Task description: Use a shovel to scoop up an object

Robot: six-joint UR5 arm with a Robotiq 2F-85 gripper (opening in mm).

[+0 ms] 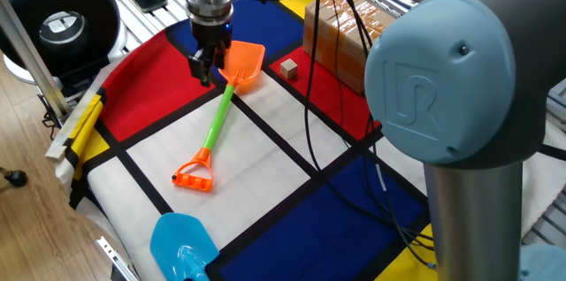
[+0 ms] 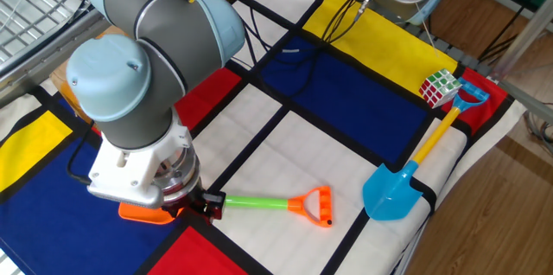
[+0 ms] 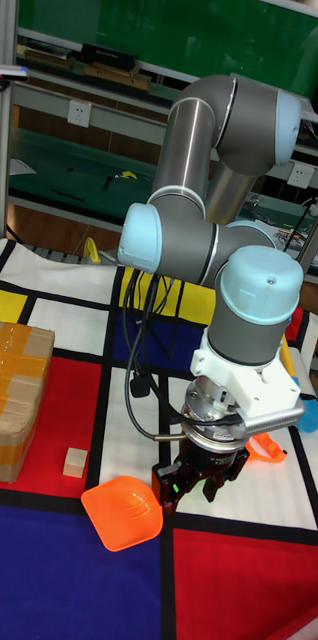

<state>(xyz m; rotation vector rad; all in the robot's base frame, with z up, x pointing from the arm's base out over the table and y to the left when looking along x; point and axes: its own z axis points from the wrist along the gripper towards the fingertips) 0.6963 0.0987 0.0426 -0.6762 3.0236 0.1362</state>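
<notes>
Gripper (image 1: 207, 67): black two-finger unit pointing down at the table, hovering open above the neck of the shovel (image 1: 222, 109) where the green shaft meets the orange blade; the fingers do not clamp the shaft. Shovel: lying flat on the table cloth (image 1: 265, 166), orange blade toward the far edge beside the gripper, green shaft running back across a white panel, orange D-loop handle resting on white nearer the front edge. Object (image 1: 288, 69): small pale wooden cube, on a red panel just beside the blade's outer side, apart from it, not touching. Cardboard box (image 1: 340, 38): brown, tape-wrapped, standing on the red panel beyond the cube toward the far corner. Light blue shovel (image 2: 406, 175): lying along one edge of the table, blade on white, well apart from the orange one. Puzzle cube (image 2: 439, 87): multicoloured, near the blue shovel's handle end at a corner. Cables (image 1: 323, 95): black, trailing across the cloth.
</notes>
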